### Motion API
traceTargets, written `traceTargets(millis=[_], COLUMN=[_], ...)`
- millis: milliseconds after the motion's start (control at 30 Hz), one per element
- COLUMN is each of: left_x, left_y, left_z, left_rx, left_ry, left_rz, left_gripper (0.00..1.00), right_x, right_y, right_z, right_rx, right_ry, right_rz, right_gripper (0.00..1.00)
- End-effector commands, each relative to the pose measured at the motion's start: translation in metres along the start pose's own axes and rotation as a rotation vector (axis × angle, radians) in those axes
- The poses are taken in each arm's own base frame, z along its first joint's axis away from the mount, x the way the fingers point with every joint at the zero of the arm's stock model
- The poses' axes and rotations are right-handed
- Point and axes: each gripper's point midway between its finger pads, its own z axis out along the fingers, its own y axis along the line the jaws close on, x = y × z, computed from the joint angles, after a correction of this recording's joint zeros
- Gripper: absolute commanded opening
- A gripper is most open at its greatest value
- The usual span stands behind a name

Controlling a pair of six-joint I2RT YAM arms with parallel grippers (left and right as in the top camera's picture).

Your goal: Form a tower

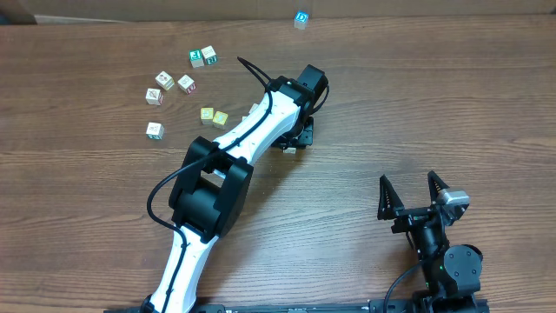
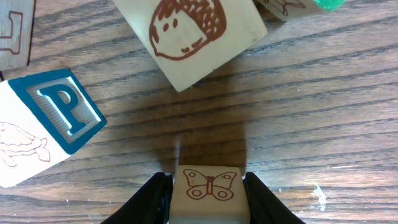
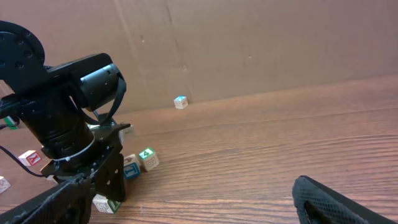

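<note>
1. A single cube stands alone at the far edge of the tabletop [image 1: 434,87], right of centre, with blue print on top.
2. Handling, as judged: light, rigid wood with smooth faces. The single cube is as wide as it is tall and would likely slide at a sideways knock. An added cube is best held by two opposite side faces and lowered squarely.
3. Left gripper [image 2: 206,182], near the tabletop's middle: fingers clamped against opposite sides of a butterfly cube [image 2: 208,194].
4. Right gripper [image 1: 407,177], toward the near right corner: jaws spread, nothing between them.
5. Legible marks: a blue "P" on the P cube [image 2: 62,112], with a turtle drawing on its side, and an acorn cube [image 2: 193,31] nearby. No brands seen.
</note>
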Motion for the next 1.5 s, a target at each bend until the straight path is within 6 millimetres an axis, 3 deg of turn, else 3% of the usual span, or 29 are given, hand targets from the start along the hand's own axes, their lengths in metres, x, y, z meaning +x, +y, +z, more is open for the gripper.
traceTargets(millis=[0,267,700,800,867,933,1100,1467], left_x=[0.003,0.003,0.006,0.006,0.006,0.006,0.007,0.023], left_y=[0.003,0.003,0.003,0.003,0.003,0.004,0.009,0.039], left_z=[0.007,0.007,0.007,0.006,0.002,-0.005,-0.028,-0.093], left_rx=[-0.023,-0.024,-0.022,-0.022,-0.025,-0.03,-0.048,-0.131], left_ry=[0.009,0.011,0.022,0.023,0.028,0.034,0.04,0.012], left_rz=[-0.002,0.006,0.008,0.008,0.008,0.009,0.01,-0.119], left_gripper=[0.34,0.4,0.33,0.19,0.16,0.16,0.05,0.05], right_x=[0.001,0.001,0.001,0.001,0.001,0.001,0.001,0.001], right_y=[-0.001,-0.001,-0.001,-0.001,-0.001,-0.001,-0.001,-0.001], right_z=[0.0,0.0,0.0,0.0,0.0,0.0,0.0,0.0], right_rx=[0.001,0.001,0.001,0.001,0.001,0.001,0.001,0.001], right_ry=[-0.008,-0.008,-0.008,-0.008,-0.008,-0.008,-0.008,-0.008], right_rz=[0.005,0.005,0.005,0.005,0.005,0.005,0.005,0.005], right_gripper=[1.0,1.0,1.0,1.0,1.0,1.0,1.0,1.0])
